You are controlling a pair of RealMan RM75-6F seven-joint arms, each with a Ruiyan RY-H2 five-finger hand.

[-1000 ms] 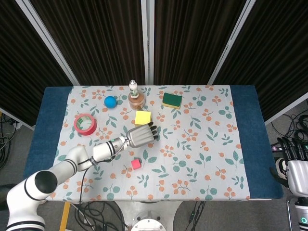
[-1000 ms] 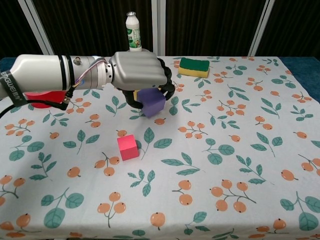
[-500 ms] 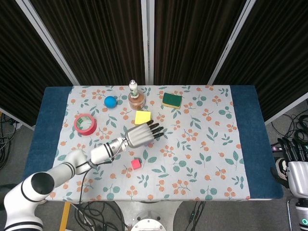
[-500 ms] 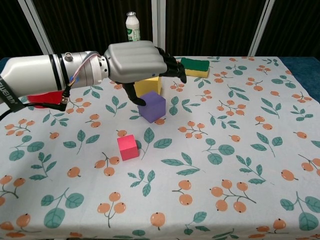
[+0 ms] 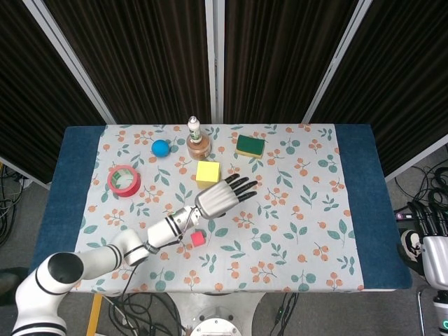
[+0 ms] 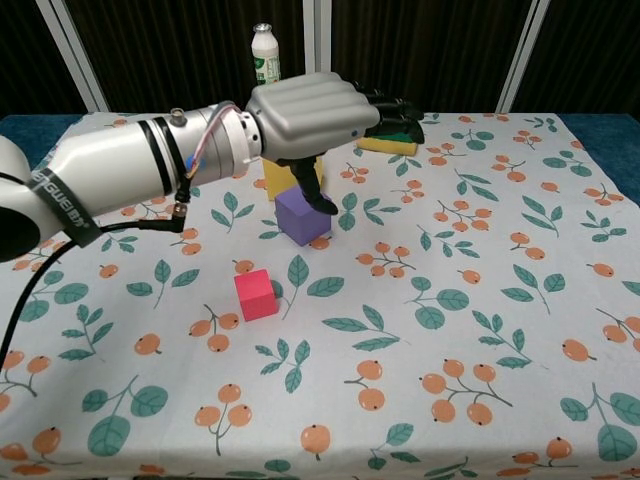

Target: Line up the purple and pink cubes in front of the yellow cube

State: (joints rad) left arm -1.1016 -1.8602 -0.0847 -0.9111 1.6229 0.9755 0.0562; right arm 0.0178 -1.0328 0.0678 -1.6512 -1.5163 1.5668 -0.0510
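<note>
The purple cube (image 6: pixel 302 218) stands on the cloth just in front of the yellow cube (image 6: pixel 279 178) (image 5: pixel 207 171). My left hand (image 6: pixel 320 110) (image 5: pixel 224 197) hovers above it with fingers spread and holds nothing. Its thumb points down beside the cube's top edge; I cannot tell whether it touches. In the head view the hand hides the purple cube. The pink cube (image 6: pixel 256 295) (image 5: pixel 198 239) sits alone, nearer me and slightly left. My right hand (image 5: pixel 424 232) rests off the table at the far right, fingers extended, holding nothing.
A green and yellow sponge (image 5: pixel 250 145) lies behind the spread fingers. A small bottle (image 5: pixel 194 129) on a brown stand, a blue ball (image 5: pixel 161 148) and a red tape roll (image 5: pixel 124 180) sit at the back left of the floral tablecloth (image 5: pixel 301 210).
The left hand set the purple cube down in front of the yellow cube, let go, spread its fingers and shifted up and right. The pink cube stayed put.
</note>
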